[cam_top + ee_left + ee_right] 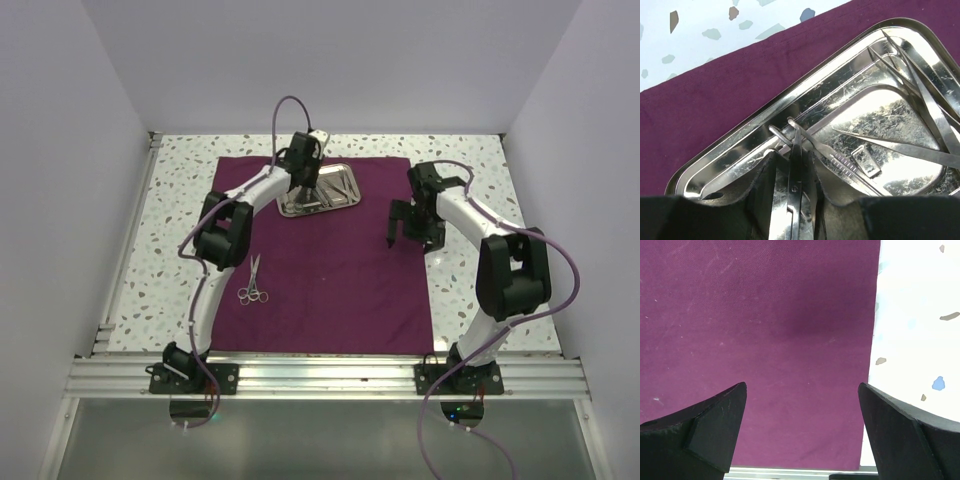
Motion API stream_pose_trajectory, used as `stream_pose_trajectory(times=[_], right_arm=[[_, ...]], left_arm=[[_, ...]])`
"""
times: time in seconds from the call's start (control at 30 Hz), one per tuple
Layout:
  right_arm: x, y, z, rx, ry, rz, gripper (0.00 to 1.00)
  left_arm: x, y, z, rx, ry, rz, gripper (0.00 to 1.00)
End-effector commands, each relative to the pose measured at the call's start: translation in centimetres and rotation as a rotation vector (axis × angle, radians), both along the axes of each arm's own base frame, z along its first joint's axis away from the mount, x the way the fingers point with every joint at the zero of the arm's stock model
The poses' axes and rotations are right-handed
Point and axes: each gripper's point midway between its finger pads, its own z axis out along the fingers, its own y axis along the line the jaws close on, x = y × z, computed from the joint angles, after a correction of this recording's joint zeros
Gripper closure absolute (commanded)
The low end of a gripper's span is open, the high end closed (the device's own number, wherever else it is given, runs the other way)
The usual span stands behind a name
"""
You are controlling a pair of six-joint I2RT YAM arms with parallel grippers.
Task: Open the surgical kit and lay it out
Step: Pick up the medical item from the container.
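Note:
The maroon cloth [330, 270] lies spread flat on the table. The steel tray [345, 190] sits at its far edge. My left gripper [305, 188] is down in the tray [740, 140], and in the left wrist view it [795, 162] is closing on hinged steel forceps [795, 175] with a pivot screw. Thin tweezers [922, 95] and another slim tool [900, 148] lie in the tray. Small scissors [252, 290] lie on the cloth at the left. My right gripper [392, 238] is open and empty above the cloth's right edge [765, 315].
Speckled white tabletop [470, 160] surrounds the cloth and shows at the right in the right wrist view [915, 315]. An aluminium rail [320, 375] runs along the near edge. White walls close in the sides and back.

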Motion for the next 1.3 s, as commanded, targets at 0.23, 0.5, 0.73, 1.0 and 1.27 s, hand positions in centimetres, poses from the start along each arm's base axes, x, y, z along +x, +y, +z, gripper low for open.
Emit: stream_pose_trajectory(times=[0.23,0.5,0.73,1.0,1.27], right_arm=[[1.1,0.7,0.5,0.047,-0.028,0.017,0.03],[1.2,0.8,0.8,0.056,-0.034,0.014,0.03],[0.8,0.9,0.9,0.064,-0.031,0.015,0.03],[0.8,1.0,1.7,0.076,-0.048,0.011,0.03],[0.9,1.2,2.2,0.089,-0.057,0.005,0.03]], left_arm=[[-6.2,1.4,-10.9,0.002,0.402,-0.065,0.69],[-6.7,2.1,-11.1,0.021,0.427,-0.055,0.85],[-6.4,2.0,-10.2,0.007,0.416,-0.048,1.0],[-1.7,1.9,-0.5,-0.066,0.213,0.009,1.0],[0.9,3.3,9.5,-0.196,0.041,0.072,1.0]])
